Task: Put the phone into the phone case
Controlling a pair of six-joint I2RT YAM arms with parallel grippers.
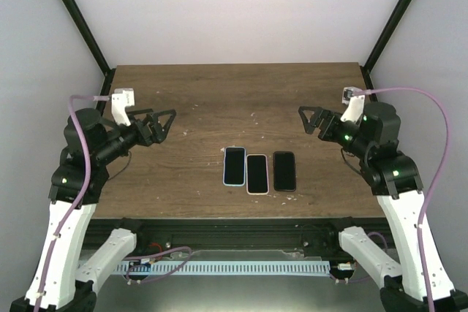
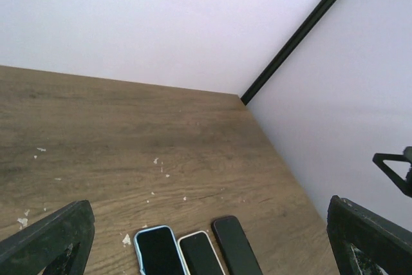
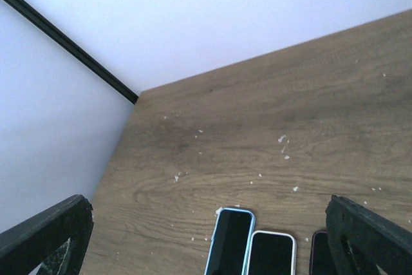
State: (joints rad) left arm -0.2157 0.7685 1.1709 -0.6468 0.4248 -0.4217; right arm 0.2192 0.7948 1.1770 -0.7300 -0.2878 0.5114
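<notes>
Three flat handsets are lying face up in a row on the worktop (image 1: 219, 93), towards its front edge and between the two arms.

1. Blue-edged handset (image 1: 234, 166): is lying leftmost, with a light blue rim showing around a dark face.
2. Pale-edged handset (image 1: 257, 174): is lying in the middle, just beside the blue-edged one and seemingly touching it. It is sitting slightly nearer the front edge.
3. Dark handset (image 1: 284, 171): is lying rightmost, with a thin strip of wood showing between it and the pale-edged one.

Which of these is the bare phone, and whether any is an empty case, cannot be told from these views.

4. Left hand (image 1: 165, 125): is hovering over the left part of the worktop, well apart from the row and pointing inward. Its fingers (image 2: 51, 239) are standing spread wide, gripping nothing.
5. Right hand (image 1: 307, 120): is hovering over the right part, likewise pointing inward and well apart from the row. Its fingers (image 3: 367, 233) are standing released, with nothing between them.
6. White flecks (image 3: 281, 138): are lying scattered on the wood beyond the handsets.
7. Purple cable (image 1: 71, 115): is looping along the left arm, and a matching one is trailing from the right arm.
</notes>
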